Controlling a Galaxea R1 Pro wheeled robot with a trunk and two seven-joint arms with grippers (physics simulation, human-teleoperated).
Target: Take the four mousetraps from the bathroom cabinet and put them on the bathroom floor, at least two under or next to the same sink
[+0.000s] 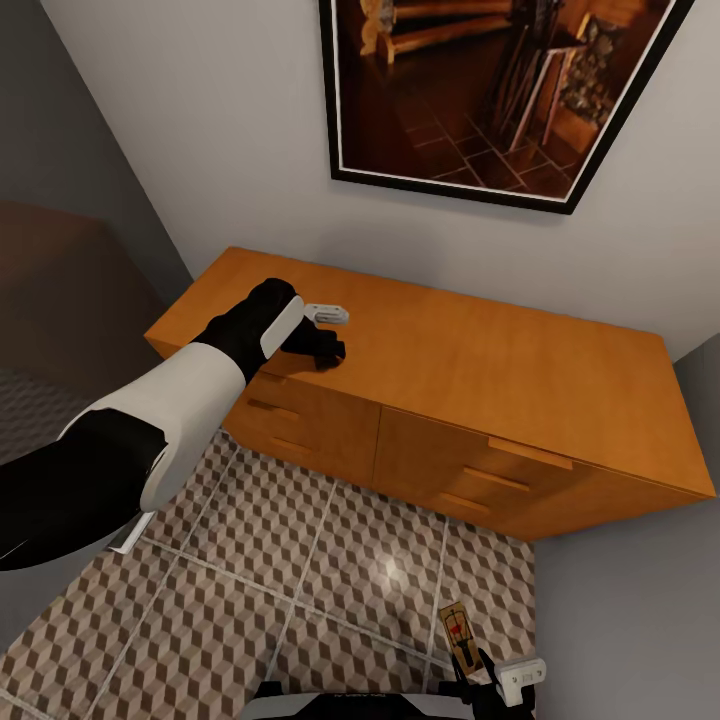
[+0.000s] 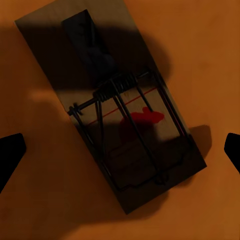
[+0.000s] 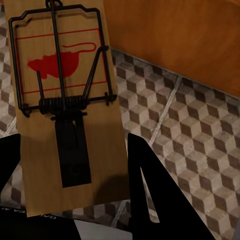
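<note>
Two mousetraps showed: one (image 2: pixel 112 107) flat on the cabinet (image 1: pixel 480 370) between my spread left gripper (image 2: pixel 120 150); another (image 3: pixel 62 105) pinched in my right gripper (image 3: pixel 75 165). Light, stiff boards; I'd grip the long edges.

Left arm (image 1: pixel 150 430) — white shell, black joints.

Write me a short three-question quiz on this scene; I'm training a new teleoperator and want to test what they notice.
1. True or false: the left gripper is already shut on a mousetrap.
2. What does the right gripper hold?
3. The mousetrap under the left gripper lies on: A) the floor B) the cabinet top C) the sink.

Key: 1. False, its fingers stand apart on either side of the trap. 2. A second mousetrap. 3. B.
</note>
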